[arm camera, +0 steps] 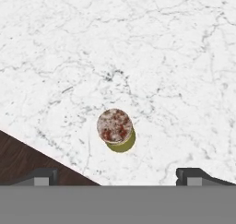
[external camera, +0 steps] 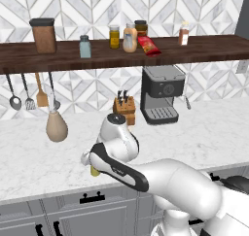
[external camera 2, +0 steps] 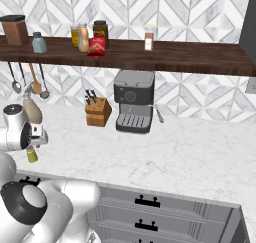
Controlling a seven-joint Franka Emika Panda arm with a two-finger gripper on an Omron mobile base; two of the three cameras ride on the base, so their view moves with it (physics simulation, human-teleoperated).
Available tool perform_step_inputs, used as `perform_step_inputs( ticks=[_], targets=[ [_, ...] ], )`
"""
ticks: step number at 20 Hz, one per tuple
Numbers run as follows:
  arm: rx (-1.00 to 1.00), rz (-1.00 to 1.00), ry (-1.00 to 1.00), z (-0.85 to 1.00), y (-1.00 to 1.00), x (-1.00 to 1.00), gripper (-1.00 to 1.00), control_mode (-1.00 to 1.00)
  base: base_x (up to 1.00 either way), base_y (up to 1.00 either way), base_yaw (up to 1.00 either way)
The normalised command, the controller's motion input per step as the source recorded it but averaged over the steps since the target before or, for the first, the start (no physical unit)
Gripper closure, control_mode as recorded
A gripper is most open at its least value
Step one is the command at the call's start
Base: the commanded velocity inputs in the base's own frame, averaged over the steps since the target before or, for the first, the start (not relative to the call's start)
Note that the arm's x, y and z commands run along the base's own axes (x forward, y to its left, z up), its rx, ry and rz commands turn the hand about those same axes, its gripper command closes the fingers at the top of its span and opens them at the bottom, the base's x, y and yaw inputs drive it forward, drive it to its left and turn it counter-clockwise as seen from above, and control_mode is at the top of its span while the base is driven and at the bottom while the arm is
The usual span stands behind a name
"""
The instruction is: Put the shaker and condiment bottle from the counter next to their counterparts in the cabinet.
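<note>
A: So, why does the gripper (arm camera: 115, 174) hang over the counter (arm camera: 184, 57) near its front edge?
B: It looks straight down on the shaker (arm camera: 115, 128), standing upright there; jaws spread wide, holding nothing, likely lined up to descend around the cap.
A: And the condiment bottle (external camera: 149, 45)?
B: Already standing on the shelf (external camera: 204, 48), beside the cream-orange bottle (external camera: 130, 38).

One yellow-green shaker (arm camera: 115, 130) stands on the bench (external camera: 204, 133). The shelf (external camera: 204, 49) carries seven containers. Four utensils (external camera: 29, 92) hang upper left.
</note>
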Motion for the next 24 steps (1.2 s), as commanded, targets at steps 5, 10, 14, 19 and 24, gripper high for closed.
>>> perform_step_inputs(
  ticks=[5,10,14,19,24],
  targets=[
    [-0.02,0.0,0.0,-0.14,0.1,0.02,-1.0,-1.0,0.0,0.0,0.0],
    [0.0,0.0,0.0,-0.1,0.06,0.04,-1.0,-1.0,0.0,0.0,0.0],
    [0.0,0.0,0.0,-0.06,0.01,0.09,-1.0,-1.0,0.0,0.0,0.0],
    [0.0,0.0,0.0,-0.03,0.0,0.16,-1.0,-1.0,0.0,0.0,0.0],
    [-0.01,0.0,0.0,-0.06,0.04,0.09,-1.0,-1.0,0.0,0.0,0.0]
  ],
)
